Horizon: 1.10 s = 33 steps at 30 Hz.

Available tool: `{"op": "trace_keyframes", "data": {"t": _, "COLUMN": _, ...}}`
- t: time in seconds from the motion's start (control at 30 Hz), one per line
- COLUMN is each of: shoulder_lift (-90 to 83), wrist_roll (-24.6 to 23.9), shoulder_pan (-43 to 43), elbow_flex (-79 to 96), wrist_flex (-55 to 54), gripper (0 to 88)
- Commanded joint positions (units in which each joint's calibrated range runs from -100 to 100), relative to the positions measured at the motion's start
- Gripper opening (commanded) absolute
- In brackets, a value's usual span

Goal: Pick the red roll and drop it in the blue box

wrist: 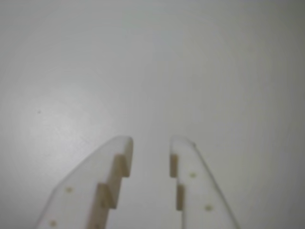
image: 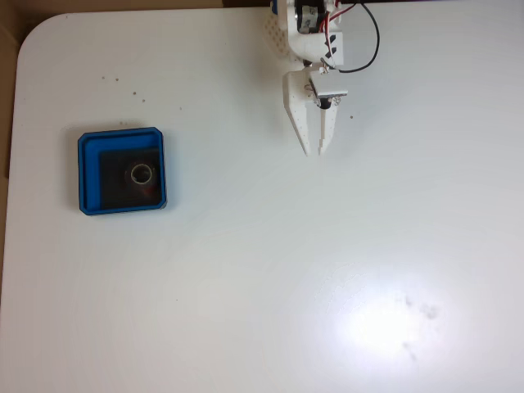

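So the roll (image: 142,173) sits flat in the box (image: 89,172), hole facing up, near the tabletop's left edge in the fixed view. Claw (image: 314,151) hangs well apart from it by the top edge, tips a bit apart with nothing between them (wrist: 150,145).

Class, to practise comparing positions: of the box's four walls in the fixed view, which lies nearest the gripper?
The right wall of the box: it alone faces the gripper, which is off to the upper right.

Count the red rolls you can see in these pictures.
1. The red roll lies inside the blue box, on its black floor, at the left of the fixed view.
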Motion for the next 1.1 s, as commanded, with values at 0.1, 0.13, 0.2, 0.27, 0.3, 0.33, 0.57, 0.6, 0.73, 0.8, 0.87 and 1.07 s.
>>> {"op": "trace_keyframes", "data": {"t": 0.1, "shoulder_lift": -1.71, "wrist_roll": -0.05, "shoulder_pan": 0.00, "elbow_flex": 3.95, "wrist_flex": -1.38, "gripper": 1.4}}
{"op": "trace_keyframes", "data": {"t": 0.13, "shoulder_lift": -2.22, "wrist_roll": -0.05, "shoulder_pan": 0.00, "elbow_flex": 3.95, "wrist_flex": -1.38, "gripper": 1.4}}
{"op": "trace_keyframes", "data": {"t": 0.2, "shoulder_lift": -3.22, "wrist_roll": -0.05, "shoulder_pan": 0.00, "elbow_flex": 3.95, "wrist_flex": -1.21, "gripper": 1.4}}
{"op": "trace_keyframes", "data": {"t": 0.27, "shoulder_lift": -3.89, "wrist_roll": -0.05, "shoulder_pan": 0.00, "elbow_flex": 4.04, "wrist_flex": -1.05, "gripper": 1.4}}
{"op": "trace_keyframes", "data": {"t": 0.3, "shoulder_lift": -3.97, "wrist_roll": -0.05, "shoulder_pan": 0.00, "elbow_flex": 4.04, "wrist_flex": -1.05, "gripper": 1.5}}
{"op": "trace_keyframes", "data": {"t": 0.33, "shoulder_lift": -3.97, "wrist_roll": -0.05, "shoulder_pan": 0.00, "elbow_flex": 4.04, "wrist_flex": -1.05, "gripper": 1.5}}
{"op": "trace_keyframes", "data": {"t": 0.57, "shoulder_lift": -3.39, "wrist_roll": -0.40, "shoulder_pan": 0.00, "elbow_flex": 3.95, "wrist_flex": -0.97, "gripper": 1.5}}
{"op": "trace_keyframes", "data": {"t": 0.6, "shoulder_lift": -3.39, "wrist_roll": -0.23, "shoulder_pan": 0.00, "elbow_flex": 3.95, "wrist_flex": -0.97, "gripper": 1.5}}
{"op": "trace_keyframes", "data": {"t": 0.73, "shoulder_lift": -3.39, "wrist_roll": -0.23, "shoulder_pan": 0.00, "elbow_flex": 3.86, "wrist_flex": -0.97, "gripper": 1.5}}
{"op": "trace_keyframes", "data": {"t": 0.8, "shoulder_lift": -3.39, "wrist_roll": -0.23, "shoulder_pan": 0.00, "elbow_flex": 3.86, "wrist_flex": -0.97, "gripper": 1.5}}
{"op": "trace_keyframes", "data": {"t": 0.87, "shoulder_lift": -3.39, "wrist_roll": -0.23, "shoulder_pan": 0.00, "elbow_flex": 3.86, "wrist_flex": -0.97, "gripper": 1.5}}
{"op": "trace_keyframes", "data": {"t": 1.07, "shoulder_lift": -3.39, "wrist_roll": -0.23, "shoulder_pan": 0.00, "elbow_flex": 3.86, "wrist_flex": -0.97, "gripper": 1.5}}
